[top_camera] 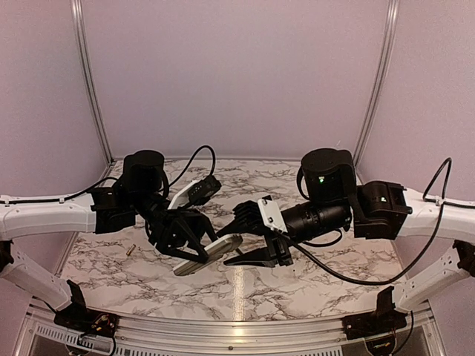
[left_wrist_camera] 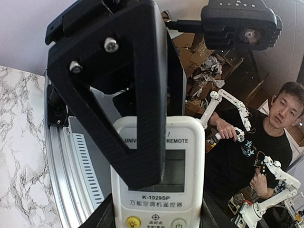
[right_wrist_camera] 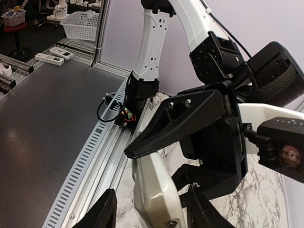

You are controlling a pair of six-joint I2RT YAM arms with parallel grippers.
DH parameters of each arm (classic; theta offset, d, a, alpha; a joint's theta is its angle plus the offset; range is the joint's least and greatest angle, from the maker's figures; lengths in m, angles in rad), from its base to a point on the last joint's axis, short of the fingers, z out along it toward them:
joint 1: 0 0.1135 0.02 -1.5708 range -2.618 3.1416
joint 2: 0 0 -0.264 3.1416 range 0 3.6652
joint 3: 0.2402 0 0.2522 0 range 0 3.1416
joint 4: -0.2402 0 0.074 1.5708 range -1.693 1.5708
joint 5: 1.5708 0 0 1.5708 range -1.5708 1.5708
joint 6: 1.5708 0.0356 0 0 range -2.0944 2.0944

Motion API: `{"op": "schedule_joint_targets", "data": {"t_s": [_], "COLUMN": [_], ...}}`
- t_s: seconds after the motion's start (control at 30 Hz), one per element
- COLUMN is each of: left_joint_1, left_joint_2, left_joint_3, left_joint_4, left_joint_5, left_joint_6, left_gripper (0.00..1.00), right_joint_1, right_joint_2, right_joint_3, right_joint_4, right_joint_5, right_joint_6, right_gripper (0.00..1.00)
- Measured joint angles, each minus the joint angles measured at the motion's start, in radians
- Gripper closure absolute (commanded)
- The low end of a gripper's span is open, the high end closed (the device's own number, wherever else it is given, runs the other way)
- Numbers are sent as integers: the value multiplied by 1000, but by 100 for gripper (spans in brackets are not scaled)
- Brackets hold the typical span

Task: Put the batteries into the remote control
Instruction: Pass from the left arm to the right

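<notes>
The left gripper (top_camera: 194, 248) is clamped across the remote control (top_camera: 210, 256), holding it up above the near middle of the marble table (top_camera: 312, 282). Its long axis runs from near-left to far-right, roughly level. The printed face is turned toward the left wrist, and the far-right end juts out free. The right gripper (right_wrist_camera: 153, 209) straddles that free end, jaws partly apart, with a gap showing beside at least one finger, so I'd not call it a grip.

My worry is that the right jaws bite off-centre, which would twist the remote in the left hold or let it slip and drop. I cannot tell where the battery bay sits. One small battery (top_camera: 128, 250) lies on the marble, well apart to the left, and neither gripper is free to fetch it
</notes>
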Motion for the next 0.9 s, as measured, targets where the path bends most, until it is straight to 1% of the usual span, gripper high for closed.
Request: {"op": "schedule_joint_targets", "data": {"t_s": [0.2,0.27,0.37,0.47,0.5,0.53,0.6,0.63,0.67,0.8,0.9], "left_joint_1": [-17,-21,-26,-31,-33,-33,-32,-31,-27,19,101], "left_joint_2": [2,5,13,17,17,17,17,16,14,-30,-109], "left_joint_3": [0,0,0,0,0,0,0,0,-2,-26,-76], "left_joint_4": [63,80,97,98,95,95,103,112,119,148,190], "left_joint_5": [7,9,21,45,51,53,46,32,21,-49,-134], "left_joint_6": [-42,-50,-57,-86,-94,-93,-84,-79,-70,-66,-82], "left_gripper": [51,52,51,47,43,34,11,3,1,1,1], "right_joint_1": [28,32,40,48,53,55,56,56,56,43,-15], "right_joint_2": [29,30,32,35,38,39,39,39,39,39,34], "right_joint_3": [33,37,48,50,52,54,60,60,60,60,53], "right_joint_4": [-23,-26,-33,-37,-43,-45,-49,-49,-49,-48,-32], "right_joint_5": [2,2,6,-1,-2,-1,4,6,10,25,17], "right_joint_6": [-9,-13,-9,-46,-47,-46,-35,-25,-14,50,124], "right_gripper": [62,66,79,93,97,100,100,100,100,100,100]}}
